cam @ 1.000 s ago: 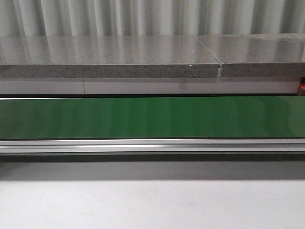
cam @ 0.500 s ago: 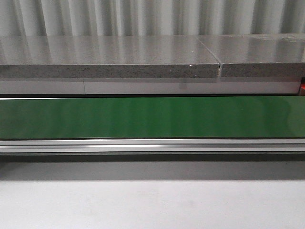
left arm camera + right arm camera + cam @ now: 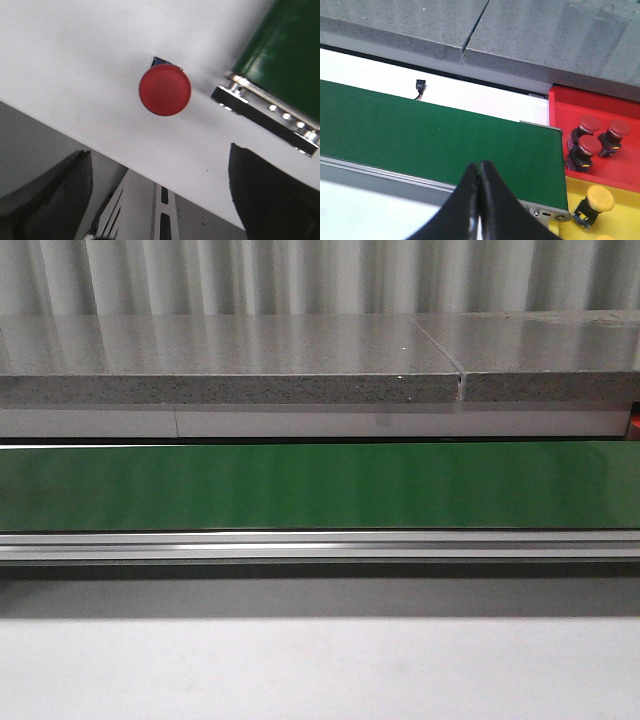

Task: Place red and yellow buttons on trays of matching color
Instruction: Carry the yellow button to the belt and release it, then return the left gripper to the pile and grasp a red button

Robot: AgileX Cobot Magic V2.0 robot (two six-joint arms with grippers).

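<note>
In the left wrist view a single red button (image 3: 165, 91) stands on the white tabletop, close to the end of the green conveyor belt (image 3: 287, 47). My left gripper (image 3: 160, 197) hangs above and short of it, open wide and empty. My right gripper (image 3: 480, 166) is shut on nothing, over the near edge of the belt (image 3: 435, 137). Past the belt's end, the red tray (image 3: 620, 172) holds three red buttons (image 3: 590, 145). Beside it, the yellow tray (image 3: 627, 220) holds a yellow button (image 3: 600, 199). Neither gripper appears in the front view.
The belt (image 3: 320, 485) spans the front view, with a metal rail (image 3: 320, 545) along its near side. Grey stone slabs (image 3: 230, 360) lie behind it. A small black connector (image 3: 420, 87) sits on the white strip behind the belt. The table edge and a slotted frame (image 3: 160, 210) show under my left gripper.
</note>
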